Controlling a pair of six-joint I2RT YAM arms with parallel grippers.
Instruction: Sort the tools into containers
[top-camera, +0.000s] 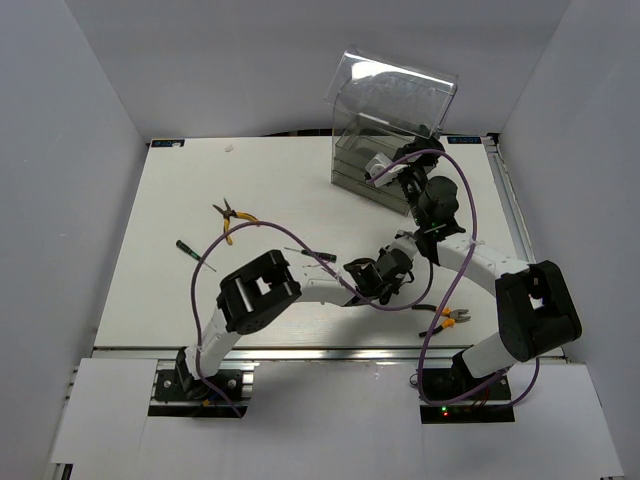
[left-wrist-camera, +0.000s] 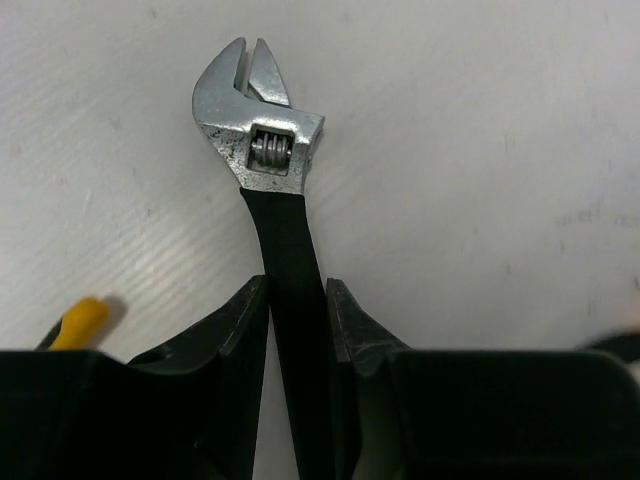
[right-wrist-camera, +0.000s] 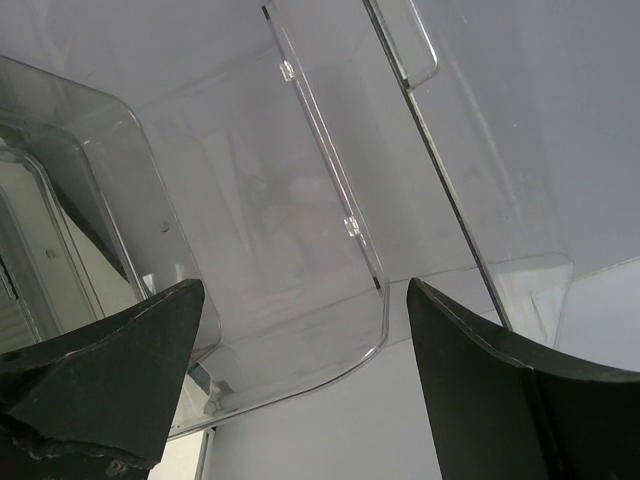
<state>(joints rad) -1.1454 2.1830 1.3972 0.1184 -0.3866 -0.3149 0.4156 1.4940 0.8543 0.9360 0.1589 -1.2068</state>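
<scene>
Table (top-camera: 180, 300) fills the middle of the top view. Drawer cabinet (top-camera: 385, 110) stands at upper centre-right, at the far edge.

Right gripper (top-camera: 385, 170) is up against the cabinet front. In its wrist view the jaws stand wide apart with nothing between them, only clear drawer plastic (right-wrist-camera: 300, 250) behind.

Left gripper (top-camera: 372, 275) sits low at centre-right of the top view, well apart from the cabinet. In the wrist view both fingers (left-wrist-camera: 240, 330) press the sides of the black handle, so I read it as clamped on the adjustable wrench (left-wrist-camera: 285, 240).

Key relation: the wrench's long axis runs straight up the left wrist frame, in line with the gripper. The silver head is past the fingertips at upper centre and the grip is mid-handle. From that gripper the cabinet lies up-frame and slightly right in the top view. The left arm has the tool and the right arm is nearer the drawers, so I'd expect right to handle a drawer while left carries the wrench head-first.

Still on the table:
- pliers (top-camera: 232, 220), left of centre
- two screwdrivers, one further left, one just left of the left gripper
- cutters (top-camera: 452, 318), lower right

Yellow tip (left-wrist-camera: 80, 322) at the left edge of the wrist view. Can't tell which tool.
</scene>
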